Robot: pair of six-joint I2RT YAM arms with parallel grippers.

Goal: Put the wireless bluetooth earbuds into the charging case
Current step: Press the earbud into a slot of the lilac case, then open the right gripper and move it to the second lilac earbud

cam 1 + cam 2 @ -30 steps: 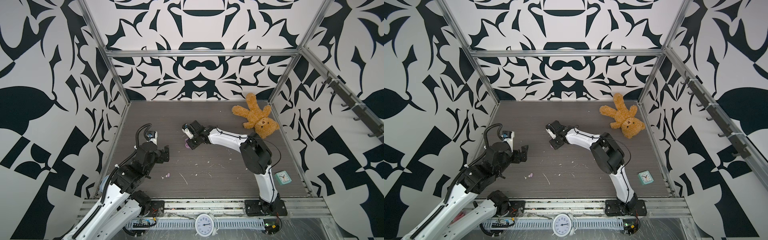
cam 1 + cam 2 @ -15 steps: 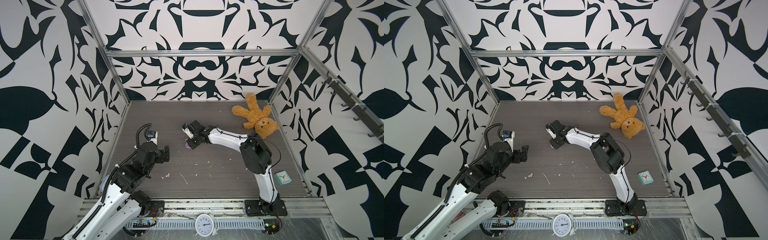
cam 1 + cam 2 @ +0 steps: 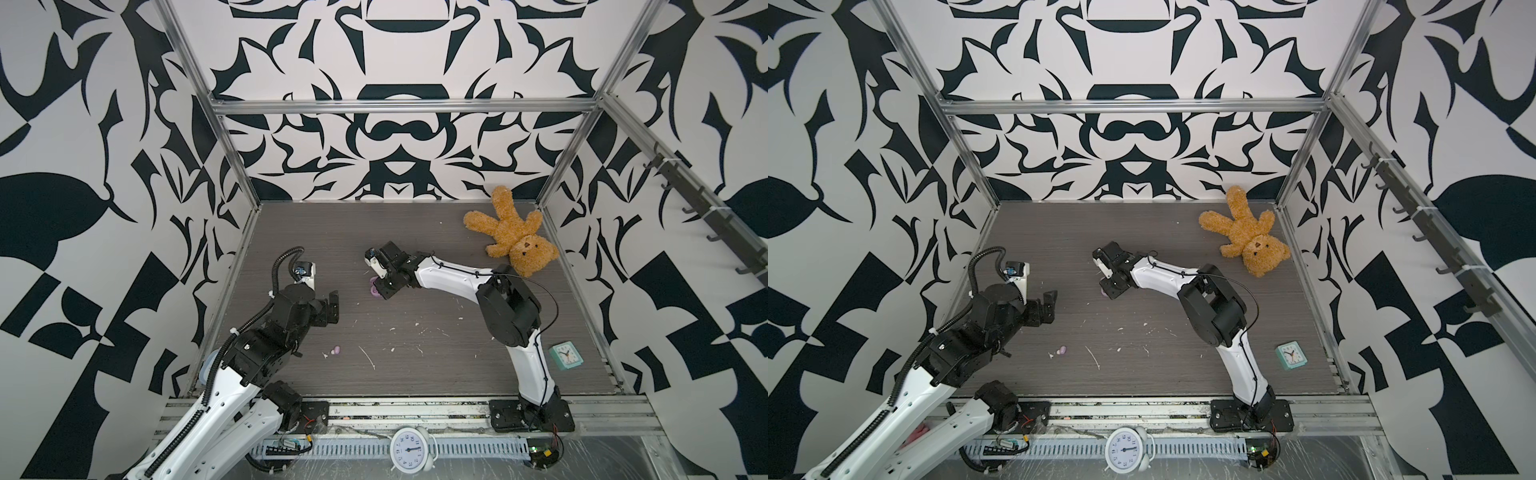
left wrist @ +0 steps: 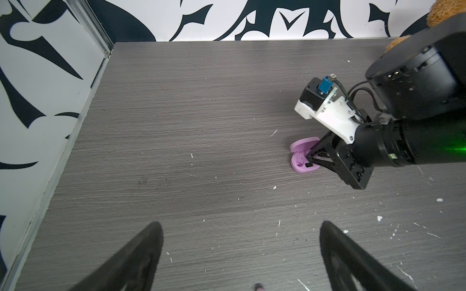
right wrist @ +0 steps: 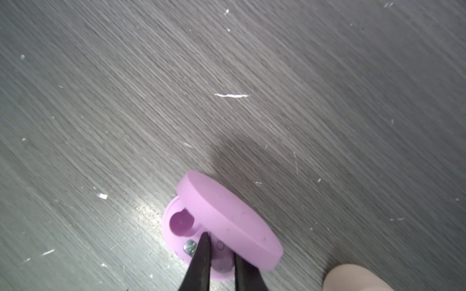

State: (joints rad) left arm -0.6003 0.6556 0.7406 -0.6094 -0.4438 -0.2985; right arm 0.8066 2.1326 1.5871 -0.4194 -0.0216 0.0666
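Nothing has shifted since a second ago: the right jaws are nearly closed, tips down inside the open lilac charging case mid-tabletop; whether they pinch a bud I cannot tell. The left jaws gape wide and empty, well apart to the left. One lilac earbud lies nearer the front edge, by the left arm.

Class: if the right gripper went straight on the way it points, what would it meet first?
Probably the base of the open charging case: the right gripper points down into it, beside the lid; contact is unclear.
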